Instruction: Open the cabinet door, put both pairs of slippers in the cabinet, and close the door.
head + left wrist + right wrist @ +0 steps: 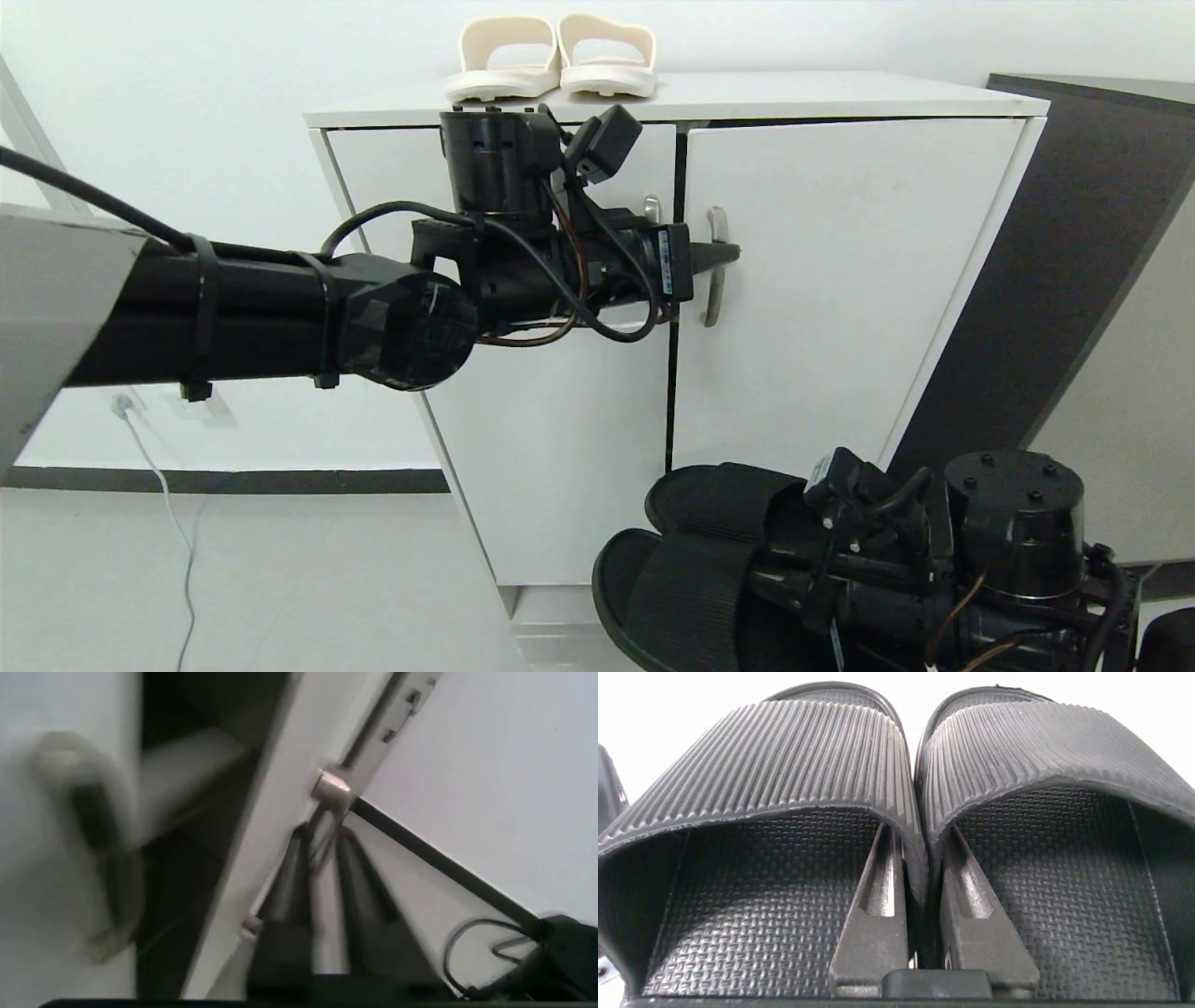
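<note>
My left gripper (721,252) is at the front of the cabinet (840,93), its fingers pressed close around the metal handle (712,291) of the right-hand door (840,280). In the left wrist view a dark gap shows beside that door's edge, so I judge it a crack open. The door should be light and stiff on its hinges, but the slim, smooth handle could slip, so I'd hold it at mid-length and pull along the door's arc. My right gripper (924,924) hangs low in front of the cabinet's base, one finger inside each of the black slippers (785,765), pinching their two inner walls together. They look like soft, light rubber with ribbed straps and knobbly footbeds. That makes them grippy but floppy, so the pair may sag or splay, and a pinch near the straps seems the safest hold. The white slippers (551,61) sit side by side on the cabinet's top, above the left-hand door, and I'd expect the same softness there.
</note>
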You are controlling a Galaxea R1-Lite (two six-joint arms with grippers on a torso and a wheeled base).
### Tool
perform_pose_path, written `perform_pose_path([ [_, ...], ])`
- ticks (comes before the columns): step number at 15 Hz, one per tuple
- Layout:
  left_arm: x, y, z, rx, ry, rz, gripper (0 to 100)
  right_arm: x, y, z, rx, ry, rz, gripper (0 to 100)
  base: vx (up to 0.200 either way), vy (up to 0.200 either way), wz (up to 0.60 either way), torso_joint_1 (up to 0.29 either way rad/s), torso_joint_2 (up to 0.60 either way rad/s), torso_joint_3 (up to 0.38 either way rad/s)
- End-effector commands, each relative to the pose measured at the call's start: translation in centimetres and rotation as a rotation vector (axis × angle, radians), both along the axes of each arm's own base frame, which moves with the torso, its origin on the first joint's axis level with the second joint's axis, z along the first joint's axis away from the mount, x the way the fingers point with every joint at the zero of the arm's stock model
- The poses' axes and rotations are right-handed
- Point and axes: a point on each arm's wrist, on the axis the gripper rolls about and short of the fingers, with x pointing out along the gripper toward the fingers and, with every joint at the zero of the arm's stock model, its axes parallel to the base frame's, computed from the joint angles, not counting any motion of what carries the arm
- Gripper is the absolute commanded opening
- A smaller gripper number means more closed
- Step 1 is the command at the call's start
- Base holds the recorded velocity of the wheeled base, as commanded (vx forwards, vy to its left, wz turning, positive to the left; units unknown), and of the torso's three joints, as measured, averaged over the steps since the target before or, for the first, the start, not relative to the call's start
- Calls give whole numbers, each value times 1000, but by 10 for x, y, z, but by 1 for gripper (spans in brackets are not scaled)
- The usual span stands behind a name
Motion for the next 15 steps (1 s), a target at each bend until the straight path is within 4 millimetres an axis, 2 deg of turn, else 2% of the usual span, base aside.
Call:
perform_pose_path([
  [1,-11,7,4,1,2,-1,0,-1,0,-1,-3,3,6,0,0,0,0,0,0,0],
  [7,-59,21,2,20,21,-43,0,-17,5,-8,-15,38,98,0,0,0,0,0,0,0],
  [10,-88,38,2,11,9,-58,0,-25,3,-9,-13,55,160,0,0,0,0,0,0,0],
  [12,-87,42,3,0,3,-47,0,-29,4,-11,-17,59,183,0,0,0,0,0,0,0],
  [13,-74,48,1,-10,17,-10,0,-31,4,-11,-19,60,191,0,0,0,0,0,0,0],
  [14,-70,48,0,-13,17,-6,0,-32,3,-11,-20,61,197,0,0,0,0,0,0,0],
  [15,-55,48,-6,-35,12,20,0,-37,0,-10,-16,58,221,0,0,0,0,0,0,0],
])
